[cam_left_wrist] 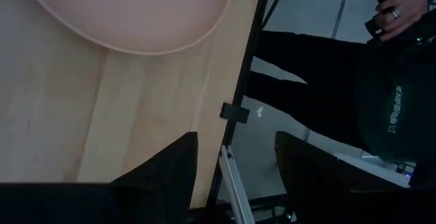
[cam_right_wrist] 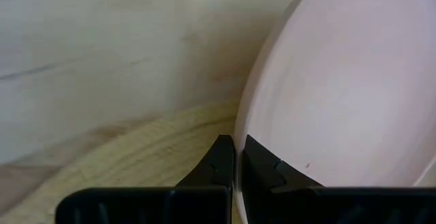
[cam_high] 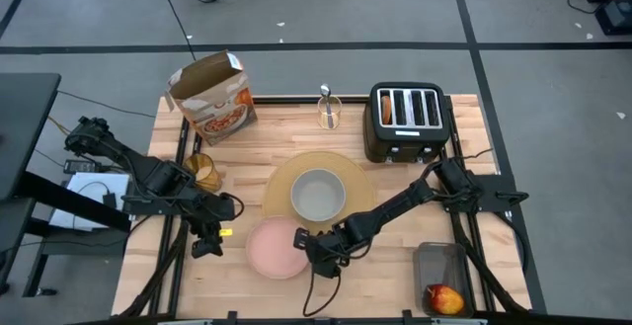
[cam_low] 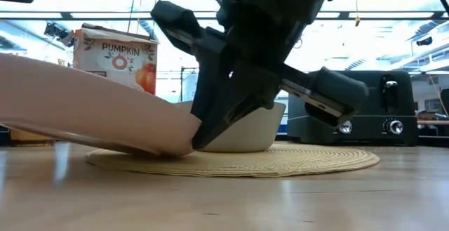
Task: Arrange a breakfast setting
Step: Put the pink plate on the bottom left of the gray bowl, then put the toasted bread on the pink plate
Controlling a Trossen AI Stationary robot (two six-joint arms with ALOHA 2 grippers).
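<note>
My right pincer [cam_high: 308,245] is clamped on the rim of the plate [cam_high: 276,249], which sits low and centre in the overhead frame, tilted up off the worktop [cam_high: 395,276] beside the placemat [cam_high: 360,189] holding the bowl [cam_high: 317,195]. My left pincer [cam_high: 209,242], fingers spread and holding nothing, waits just left of the plate. The apple [cam_high: 444,298] lies at lower right, the tumbler [cam_high: 203,171] at middle left.
</note>
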